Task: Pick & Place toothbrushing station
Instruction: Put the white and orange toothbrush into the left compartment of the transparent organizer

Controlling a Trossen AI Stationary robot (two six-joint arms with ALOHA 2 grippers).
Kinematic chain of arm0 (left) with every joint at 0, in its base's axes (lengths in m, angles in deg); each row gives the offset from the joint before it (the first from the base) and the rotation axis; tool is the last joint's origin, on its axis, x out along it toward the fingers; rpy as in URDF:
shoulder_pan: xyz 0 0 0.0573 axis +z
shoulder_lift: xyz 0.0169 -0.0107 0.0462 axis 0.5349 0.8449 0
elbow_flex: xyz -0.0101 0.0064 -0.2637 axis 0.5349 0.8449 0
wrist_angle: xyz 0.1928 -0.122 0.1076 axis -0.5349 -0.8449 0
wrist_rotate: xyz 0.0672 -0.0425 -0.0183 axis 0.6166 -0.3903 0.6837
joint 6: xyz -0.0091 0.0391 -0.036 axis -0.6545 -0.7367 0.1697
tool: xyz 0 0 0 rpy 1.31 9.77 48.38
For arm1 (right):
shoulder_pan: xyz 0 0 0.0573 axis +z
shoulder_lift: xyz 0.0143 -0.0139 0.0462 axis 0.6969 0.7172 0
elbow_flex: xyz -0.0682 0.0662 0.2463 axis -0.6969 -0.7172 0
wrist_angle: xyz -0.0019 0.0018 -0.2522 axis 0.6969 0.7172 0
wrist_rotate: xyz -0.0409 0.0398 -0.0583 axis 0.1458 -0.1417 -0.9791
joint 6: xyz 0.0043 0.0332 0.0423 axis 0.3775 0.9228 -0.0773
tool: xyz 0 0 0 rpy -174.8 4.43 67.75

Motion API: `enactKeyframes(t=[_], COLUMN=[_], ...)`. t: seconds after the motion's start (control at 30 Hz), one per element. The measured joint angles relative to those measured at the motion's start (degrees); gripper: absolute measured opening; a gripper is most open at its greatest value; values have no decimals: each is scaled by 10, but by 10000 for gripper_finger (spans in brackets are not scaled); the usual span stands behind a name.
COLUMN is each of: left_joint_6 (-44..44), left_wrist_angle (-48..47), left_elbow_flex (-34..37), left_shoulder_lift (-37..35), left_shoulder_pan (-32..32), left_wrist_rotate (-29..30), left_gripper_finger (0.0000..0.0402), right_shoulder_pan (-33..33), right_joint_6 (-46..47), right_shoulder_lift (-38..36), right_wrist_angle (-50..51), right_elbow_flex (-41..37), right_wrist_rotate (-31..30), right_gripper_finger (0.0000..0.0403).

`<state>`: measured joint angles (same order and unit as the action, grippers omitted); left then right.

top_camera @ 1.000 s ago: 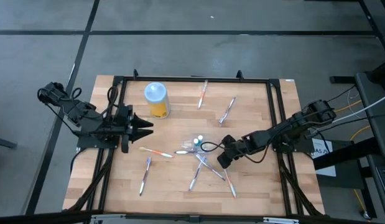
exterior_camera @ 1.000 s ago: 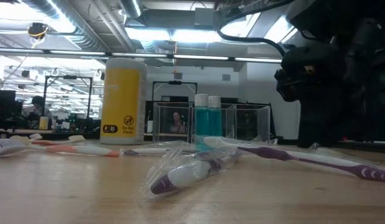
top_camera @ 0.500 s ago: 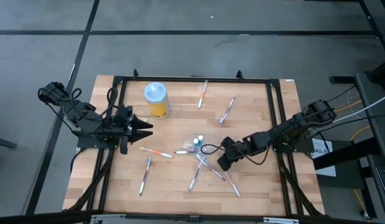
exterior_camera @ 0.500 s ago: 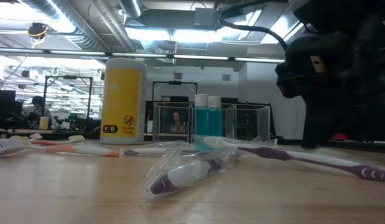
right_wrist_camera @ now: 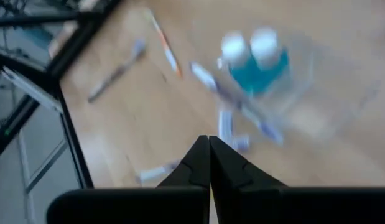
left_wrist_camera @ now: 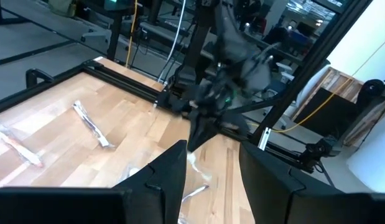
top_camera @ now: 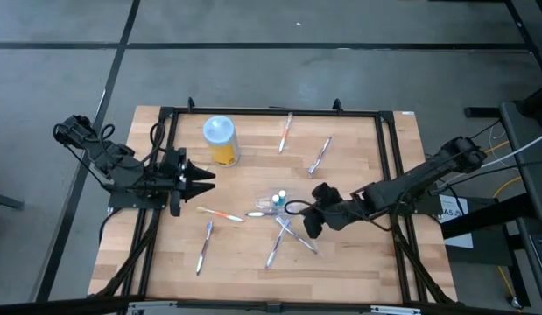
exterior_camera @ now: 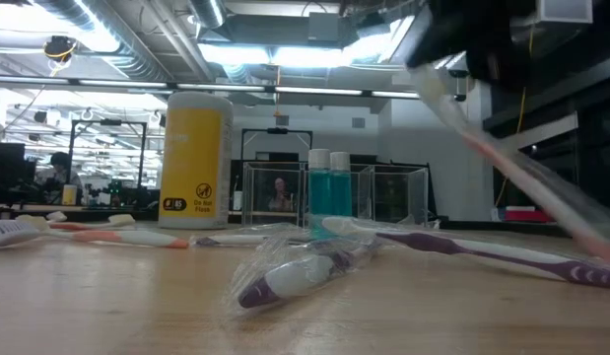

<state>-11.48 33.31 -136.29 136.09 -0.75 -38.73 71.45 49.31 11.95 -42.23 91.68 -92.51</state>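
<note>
near the middle of the wooden table (top_camera: 358,149) stood the toothbrushing station, a small clear plastic holder (top_camera: 277,202) with two teal, white-capped bottles (exterior_camera: 330,183) inside it; slim toothbrushes lay scattered around it. two wrapped brushes (top_camera: 285,132) and (top_camera: 320,155) lay toward the far edge, an orange-pink one (top_camera: 219,214) lay left of the holder, a blue-purple one (top_camera: 204,247) lay nearer the front edge, and a loose crossing cluster (top_camera: 288,238) rested just in front of the holder.

the right gripper (top_camera: 311,224) hung over that cluster with its fingers pressed together, and in the low view a wrapped orange-pink toothbrush (exterior_camera: 511,170) slanted down from it, clear of the table. the left gripper (top_camera: 203,178) waited at the left side of the table, its fingers (left_wrist_camera: 171,171) set apart with nothing between them.

a yellow cylindrical canister (top_camera: 220,140) with a pale blue lid stood upright near the far left corner. a black metal frame (top_camera: 271,112) ran along the table's edges.

in the low view a purple toothbrush in crinkled clear wrap (exterior_camera: 295,270) lay nearest the camera, a long purple-handled brush (exterior_camera: 482,252) beside it. the tabletop showed pale butcher-block planks.
</note>
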Motion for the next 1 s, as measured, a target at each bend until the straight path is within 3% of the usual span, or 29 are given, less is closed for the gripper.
enactKeyframes(t=[0.1,0.27,0.43,0.67,1.0], left_joint_6=[-1,-3,-11,-24,-26], left_wrist_angle=[-1,-4,-5,-8,-8], left_elbow_flex=[0,0,0,0,0], left_shoulder_lift=[0,0,0,0,0], left_shoulder_pan=[0,0,0,0,0], left_wrist_rotate=[2,3,11,14,19], left_gripper_finger=[143,143,143,143,143], right_shoulder_pan=[3,6,9,-8,-36], right_joint_6=[-14,-17,-53,-103,-150], right_shoulder_lift=[-1,-1,-1,-1,-1], right_wrist_angle=[63,135,158,158,121], right_elbow_flex=[60,139,200,233,232], right_wrist_rotate=[-26,-16,-95,-176,-184], right_gripper_finger=[1,1,0,0,0])
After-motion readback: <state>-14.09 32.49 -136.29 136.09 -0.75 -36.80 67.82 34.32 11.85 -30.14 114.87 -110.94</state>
